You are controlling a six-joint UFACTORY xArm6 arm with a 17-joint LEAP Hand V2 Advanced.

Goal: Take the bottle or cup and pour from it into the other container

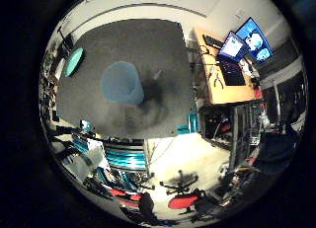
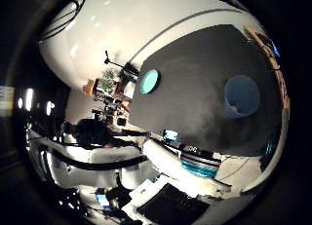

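Note:
A light blue cup [image 1: 122, 82] stands upright on the dark grey table [image 1: 158, 45], its open mouth facing the palm. A teal round dish [image 2: 149, 81] lies flat near a far corner of the same table, well apart from the cup. My hand hangs high above the table, so both things look small beneath the palm. It holds nothing that either view shows. No bottle is in view.
Beside the table stands a wooden desk [image 1: 224, 80] with a laptop [image 1: 232, 48] and a monitor [image 1: 254, 40]. A teal striped rack [image 1: 126, 156] sits by the table's edge. Red chairs [image 1: 182, 201] stand on the pale floor.

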